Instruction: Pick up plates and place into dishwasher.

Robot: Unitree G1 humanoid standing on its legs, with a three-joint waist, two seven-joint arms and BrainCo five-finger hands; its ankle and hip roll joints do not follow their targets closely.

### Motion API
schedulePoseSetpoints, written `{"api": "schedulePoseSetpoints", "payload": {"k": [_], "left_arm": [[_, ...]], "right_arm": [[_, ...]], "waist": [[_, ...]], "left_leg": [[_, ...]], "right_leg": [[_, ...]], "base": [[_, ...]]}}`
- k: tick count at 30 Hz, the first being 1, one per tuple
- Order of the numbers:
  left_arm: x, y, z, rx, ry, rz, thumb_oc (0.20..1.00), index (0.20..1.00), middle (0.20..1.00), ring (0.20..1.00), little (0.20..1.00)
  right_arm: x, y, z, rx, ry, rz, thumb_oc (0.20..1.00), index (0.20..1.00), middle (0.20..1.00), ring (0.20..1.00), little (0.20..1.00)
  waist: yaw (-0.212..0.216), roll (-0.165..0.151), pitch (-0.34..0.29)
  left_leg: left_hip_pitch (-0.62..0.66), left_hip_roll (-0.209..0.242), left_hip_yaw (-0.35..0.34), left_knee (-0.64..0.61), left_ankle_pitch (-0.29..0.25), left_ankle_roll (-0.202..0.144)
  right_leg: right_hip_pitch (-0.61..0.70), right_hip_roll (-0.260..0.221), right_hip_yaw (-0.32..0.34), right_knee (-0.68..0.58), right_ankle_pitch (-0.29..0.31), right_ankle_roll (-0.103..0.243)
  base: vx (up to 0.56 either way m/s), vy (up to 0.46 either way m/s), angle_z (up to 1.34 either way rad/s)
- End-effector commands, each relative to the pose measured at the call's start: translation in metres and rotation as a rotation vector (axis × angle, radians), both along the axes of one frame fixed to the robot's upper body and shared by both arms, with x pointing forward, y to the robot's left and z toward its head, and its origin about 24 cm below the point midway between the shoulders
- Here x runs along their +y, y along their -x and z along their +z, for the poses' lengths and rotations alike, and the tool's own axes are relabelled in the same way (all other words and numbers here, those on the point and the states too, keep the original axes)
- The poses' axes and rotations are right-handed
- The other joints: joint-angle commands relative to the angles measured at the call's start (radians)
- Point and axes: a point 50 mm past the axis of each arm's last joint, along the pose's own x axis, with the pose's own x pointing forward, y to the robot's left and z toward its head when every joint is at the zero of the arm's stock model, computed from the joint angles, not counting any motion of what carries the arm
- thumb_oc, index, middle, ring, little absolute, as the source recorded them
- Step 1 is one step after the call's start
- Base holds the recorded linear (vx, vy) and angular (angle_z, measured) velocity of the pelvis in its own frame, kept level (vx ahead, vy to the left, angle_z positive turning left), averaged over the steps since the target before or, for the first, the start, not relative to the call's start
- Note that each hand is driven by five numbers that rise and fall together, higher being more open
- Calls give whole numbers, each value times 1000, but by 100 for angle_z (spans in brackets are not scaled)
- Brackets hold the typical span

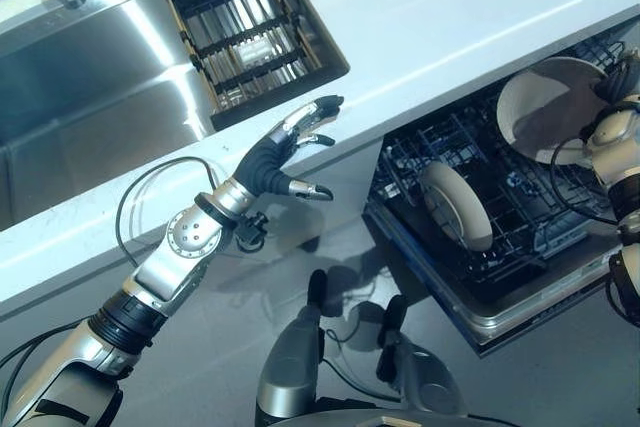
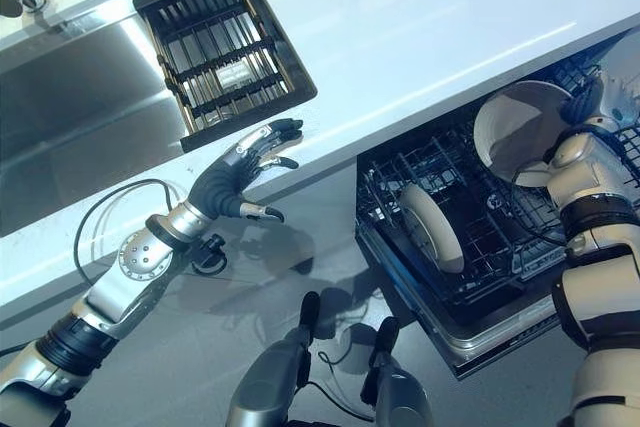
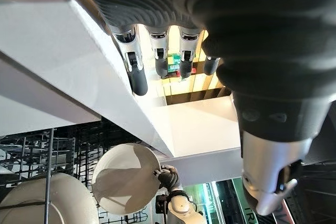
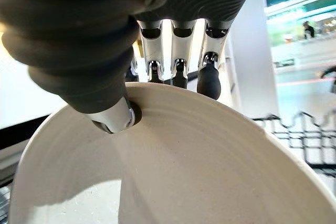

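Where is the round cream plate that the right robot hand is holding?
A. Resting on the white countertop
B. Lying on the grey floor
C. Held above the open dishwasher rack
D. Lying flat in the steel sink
C: the right robot hand pinches the round cream plate by its rim over the dark wire dishwasher rack, where a second cream plate already stands on edge.

Left hand [image 1: 272, 159] fingers straight, right hand [image 2: 590, 107] fingers pinching
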Motion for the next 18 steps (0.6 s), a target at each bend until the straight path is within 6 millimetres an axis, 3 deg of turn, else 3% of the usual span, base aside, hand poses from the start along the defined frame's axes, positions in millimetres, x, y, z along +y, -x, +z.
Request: {"api": "schedulePoseSetpoints", "payload": {"k": [1,7,18], "left_arm": [[-2,10,12,-43,69,-48,1000,1000,1000,1000,1000],[0,8,15,-47,80,-44,1000,1000,1000,1000,1000],[-2,6,31,-95,116,-58,1000,1000,1000,1000,1000]], "right_arm": [[-2,11,63,-63,258,-14,200,200,200,200,200],[2,1,39,84,258,-5,200,200,200,200,200],[3,-11,2,256,88,-18,200,200,200,200,200]], "waist": [[10,-3,9],[16,5,17],[40,37,48]], "left_leg": [[-90,-64,16,255,-239,49],[-104,-63,21,260,-235,52],[-157,-72,24,284,-228,61]], "right_leg": [[-119,-78,4,297,-218,2],[-133,-84,2,305,-218,3],[-189,-99,-5,343,-224,2]], "base": [[0,0,0],[0,0,0],[-7,-1,0]]}}
